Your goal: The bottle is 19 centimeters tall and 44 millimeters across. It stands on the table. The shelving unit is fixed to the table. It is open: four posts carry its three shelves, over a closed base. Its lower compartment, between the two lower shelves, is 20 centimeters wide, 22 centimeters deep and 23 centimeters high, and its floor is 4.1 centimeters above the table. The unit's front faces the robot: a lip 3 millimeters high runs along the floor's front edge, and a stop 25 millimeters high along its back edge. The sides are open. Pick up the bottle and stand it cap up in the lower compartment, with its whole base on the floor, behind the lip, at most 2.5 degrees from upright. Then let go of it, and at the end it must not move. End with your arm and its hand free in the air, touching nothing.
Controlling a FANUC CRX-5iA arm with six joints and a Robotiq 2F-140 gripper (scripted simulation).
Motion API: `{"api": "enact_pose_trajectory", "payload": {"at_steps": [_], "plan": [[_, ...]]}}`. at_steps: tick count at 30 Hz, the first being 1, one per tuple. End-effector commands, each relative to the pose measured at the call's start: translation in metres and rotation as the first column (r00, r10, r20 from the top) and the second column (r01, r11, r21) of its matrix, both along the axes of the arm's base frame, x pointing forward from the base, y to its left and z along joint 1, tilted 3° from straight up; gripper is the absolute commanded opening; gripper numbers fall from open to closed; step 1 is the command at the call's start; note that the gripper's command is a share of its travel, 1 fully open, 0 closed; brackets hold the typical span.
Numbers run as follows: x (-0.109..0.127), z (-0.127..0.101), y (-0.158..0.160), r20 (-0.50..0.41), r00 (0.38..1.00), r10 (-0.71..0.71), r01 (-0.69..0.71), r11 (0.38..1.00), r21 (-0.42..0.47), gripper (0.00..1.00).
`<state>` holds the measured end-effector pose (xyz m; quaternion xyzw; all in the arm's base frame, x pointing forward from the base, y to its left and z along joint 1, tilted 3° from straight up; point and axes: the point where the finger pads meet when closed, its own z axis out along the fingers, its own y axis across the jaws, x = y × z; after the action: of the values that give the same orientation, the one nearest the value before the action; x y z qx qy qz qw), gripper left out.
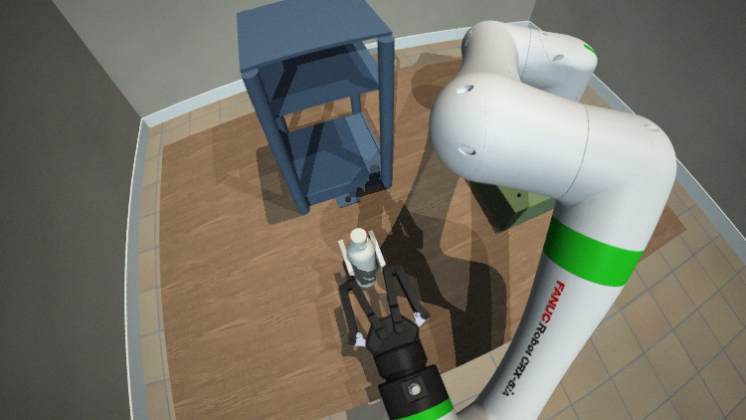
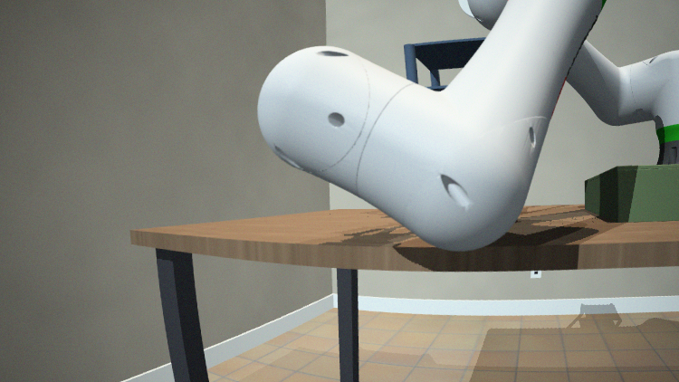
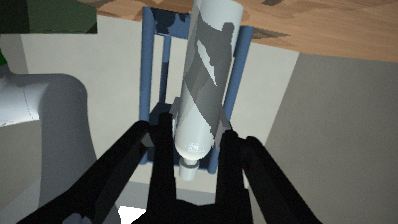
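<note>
Bottle (image 1: 361, 257) upright in the level, low-reaching claw (image 1: 361, 254) (apparently off the table (image 1: 219, 271)), before shelving unit (image 1: 386, 109).

Shelving unit (image 1: 386, 109): on the desk (image 1: 219, 250), at its far side, front toward the arm.
Bottle (image 1: 361, 257): in front of the shelving unit, well apart from it, cap up.
Gripper (image 1: 361, 256): on the near side of the bottle, jaws closed on the bottle's left and right sides.
Arm base block (image 1: 513, 204): on the desk, right of the shelving unit and bottle.
Arm (image 1: 547, 140): rises from that block and reaches over the desk's right part.
</note>
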<state>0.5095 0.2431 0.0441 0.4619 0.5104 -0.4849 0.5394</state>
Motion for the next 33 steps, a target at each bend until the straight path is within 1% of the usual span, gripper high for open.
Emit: {"api": "enact_pose_trajectory", "payload": {"at_steps": [1,11,13,18,23,33], "plan": [[0.000,0.007,0.000,0.000,1.000,0.000,0.000,1.000,0.000,0.00],[0.000,0.036,0.002,0.000,1.000,0.000,0.000,1.000,0.000,0.00],[0.000,0.036,0.002,0.000,1.000,0.000,0.000,1.000,0.000,0.00],[0.000,0.046,0.002,0.000,1.000,0.000,0.000,1.000,0.000,0.00],[0.000,0.050,0.003,0.000,1.000,0.000,0.000,1.000,0.000,0.00],[0.000,0.050,0.003,0.000,1.000,0.000,0.000,1.000,0.000,0.00]]}}
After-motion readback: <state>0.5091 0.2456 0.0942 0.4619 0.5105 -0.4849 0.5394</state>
